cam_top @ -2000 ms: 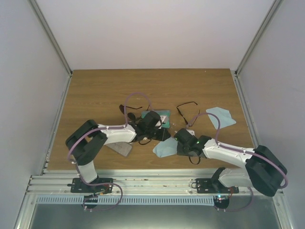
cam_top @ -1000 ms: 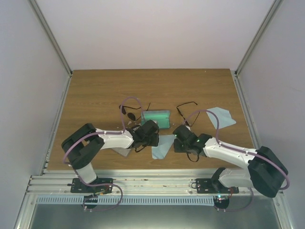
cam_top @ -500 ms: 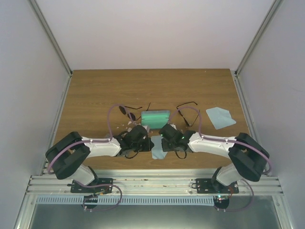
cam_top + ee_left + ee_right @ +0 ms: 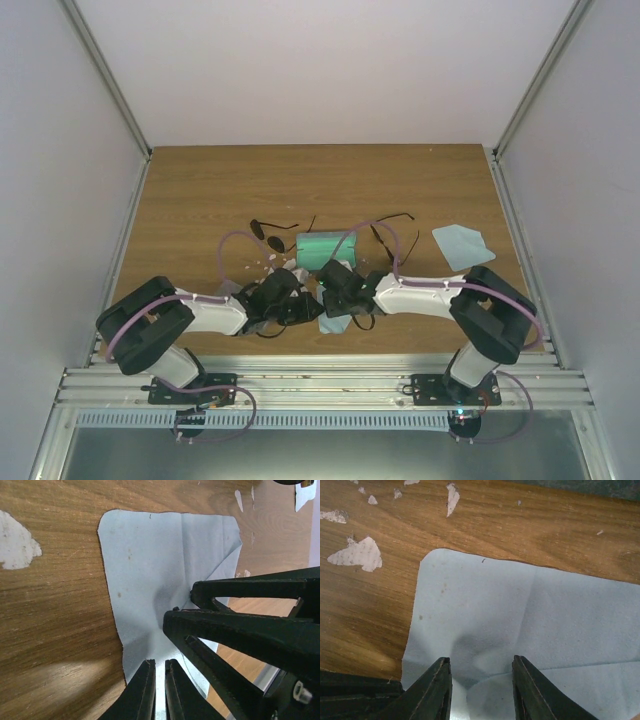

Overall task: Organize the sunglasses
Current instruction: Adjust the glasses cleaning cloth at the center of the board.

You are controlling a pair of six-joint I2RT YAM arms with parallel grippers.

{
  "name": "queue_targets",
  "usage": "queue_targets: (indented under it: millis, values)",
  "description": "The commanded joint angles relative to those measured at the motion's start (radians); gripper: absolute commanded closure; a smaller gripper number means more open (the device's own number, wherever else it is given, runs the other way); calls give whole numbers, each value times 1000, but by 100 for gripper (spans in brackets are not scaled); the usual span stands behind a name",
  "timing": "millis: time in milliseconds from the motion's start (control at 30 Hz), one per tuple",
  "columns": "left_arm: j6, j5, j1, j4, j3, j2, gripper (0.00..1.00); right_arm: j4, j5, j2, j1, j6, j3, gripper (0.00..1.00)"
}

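Left wrist view: the light blue cloth (image 4: 160, 555) is pinched by the nearly closed left gripper (image 4: 160, 664) and pressed by the half-spread, empty right gripper (image 4: 480, 659), probably for flattening.

Top view was evenly lit from above, soft, low in detail; shadows on table (image 4: 200, 190) faint. Left wrist: warm glare patch at 7 o'clock; left gripper (image 4: 160, 665) blurred at 6. Right wrist: cloth (image 4: 520, 610) sharp, shadowed dimple at 6.
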Motion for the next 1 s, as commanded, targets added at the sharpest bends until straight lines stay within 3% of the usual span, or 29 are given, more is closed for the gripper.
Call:
queue_targets:
  millis: [0, 500, 733, 967]
  values:
    - [-24, 9, 6, 81, -20, 14, 91, -60, 74, 44, 30, 18, 39, 66]
    - [-35, -3, 8, 72, -30, 15, 91, -210, 169, 29, 76, 95, 66, 81]
    - [-29, -3, 8, 71, -22, 15, 91, -192, 124, 9, 76, 90, 47, 99]
    - [-16, 8, 8, 78, -19, 0, 91, -210, 134, -34, 76, 105, 42, 99]
